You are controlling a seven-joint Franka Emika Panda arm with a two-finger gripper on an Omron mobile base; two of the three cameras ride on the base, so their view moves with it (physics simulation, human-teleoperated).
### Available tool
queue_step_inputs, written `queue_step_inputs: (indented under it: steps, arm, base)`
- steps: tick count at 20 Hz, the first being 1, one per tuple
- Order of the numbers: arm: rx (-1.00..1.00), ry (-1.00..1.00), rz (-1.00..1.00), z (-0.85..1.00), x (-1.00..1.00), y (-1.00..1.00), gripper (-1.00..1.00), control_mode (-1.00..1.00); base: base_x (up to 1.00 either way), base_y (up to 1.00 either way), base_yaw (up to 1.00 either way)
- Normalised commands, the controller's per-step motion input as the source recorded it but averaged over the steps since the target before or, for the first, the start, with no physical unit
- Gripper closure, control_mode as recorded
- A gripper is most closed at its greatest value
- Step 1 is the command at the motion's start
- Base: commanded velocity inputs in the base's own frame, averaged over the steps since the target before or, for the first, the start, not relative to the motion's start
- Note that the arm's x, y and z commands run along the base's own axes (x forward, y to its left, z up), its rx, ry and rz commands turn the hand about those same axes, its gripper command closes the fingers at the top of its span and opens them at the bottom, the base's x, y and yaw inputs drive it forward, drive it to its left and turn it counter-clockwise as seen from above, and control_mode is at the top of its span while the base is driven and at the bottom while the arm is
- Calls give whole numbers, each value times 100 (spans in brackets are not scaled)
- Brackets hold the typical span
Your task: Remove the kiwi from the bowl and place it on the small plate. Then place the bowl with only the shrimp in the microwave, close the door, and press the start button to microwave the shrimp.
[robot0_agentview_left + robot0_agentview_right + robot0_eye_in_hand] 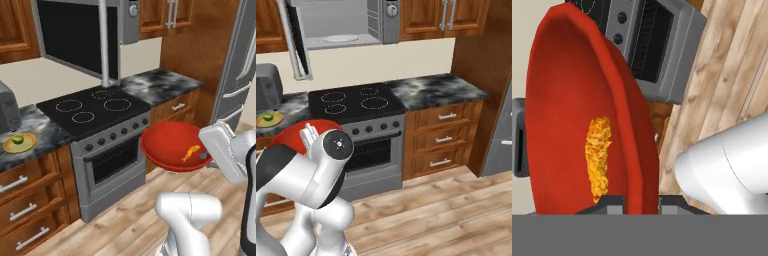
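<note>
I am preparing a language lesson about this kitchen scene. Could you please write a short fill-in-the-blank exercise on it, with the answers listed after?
1. The end effector holds the red bowl by its ____.
2. Inside the bowl lies one orange ____.
3. The kiwi rests on the small yellow ____.
4. The microwave door stands ____.

Missing words: rim; shrimp; plate; open
</note>
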Motion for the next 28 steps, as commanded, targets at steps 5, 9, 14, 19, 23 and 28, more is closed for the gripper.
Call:
queue_step_inputs:
  steps: [5,9,14,19,23,28]
  arm:
    - [0,0,0,0,0,0,100,100]
    - [0,0,0,0,0,0,100,100]
    - [0,0,0,0,0,0,100,100]
    - [0,0,0,0,0,0,100,100]
    - [0,0,0,0,0,0,100,100]
    - [0,0,0,0,0,0,100,100]
  base:
    - [100,-65,5]
    - [100,-15,25]
    - [100,-24,36]
    - [97,-26,41]
    - [59,-2,43]
    - [48,0,33]
